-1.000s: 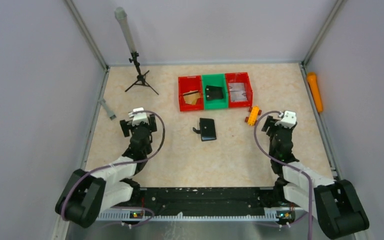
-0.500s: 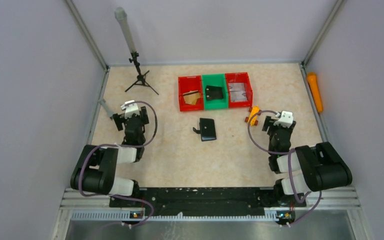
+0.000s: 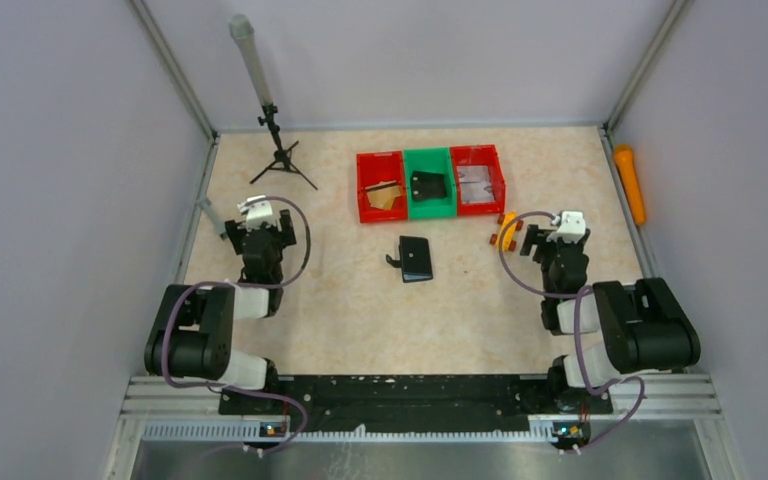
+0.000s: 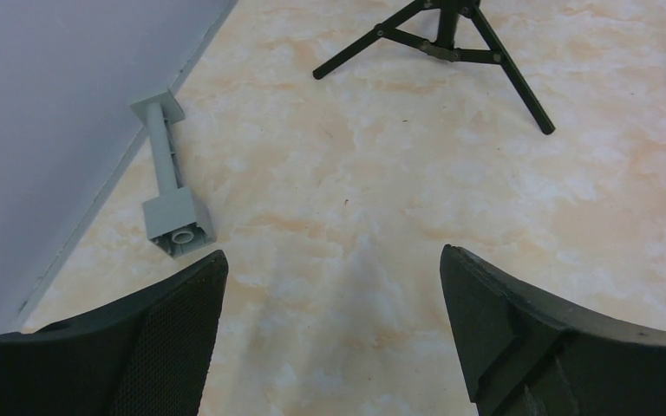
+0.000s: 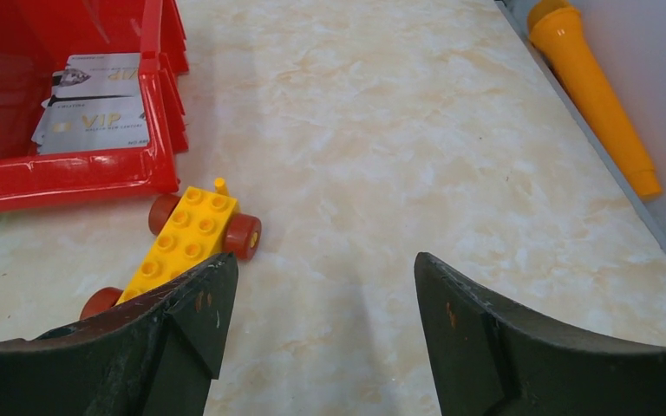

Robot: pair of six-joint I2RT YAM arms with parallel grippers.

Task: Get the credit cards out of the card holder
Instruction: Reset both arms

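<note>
The card holder [image 3: 417,259] is a flat black wallet lying closed on the table's middle, with its small tab at its left edge. It shows only in the top view. Silver cards [image 5: 94,121] marked VIP lie in the right red bin [image 3: 478,180]. My left gripper [image 3: 258,222] is open and empty far left of the card holder; in the left wrist view [image 4: 329,260] it hangs over bare table. My right gripper [image 3: 558,232] is open and empty to the right; in the right wrist view [image 5: 321,260] it sits beside a yellow toy car [image 5: 186,238].
A green bin [image 3: 429,183] holds a lumpy black case. A left red bin [image 3: 380,187] holds something brown. A black tripod [image 4: 451,43] and a grey block piece [image 4: 169,186] lie at the left. An orange cylinder [image 5: 590,87] lies along the right wall.
Both arms have moved slightly forward. My left gripper has shifted left, toward the wall. The right gripper has shifted slightly. The card holder has not moved.
</note>
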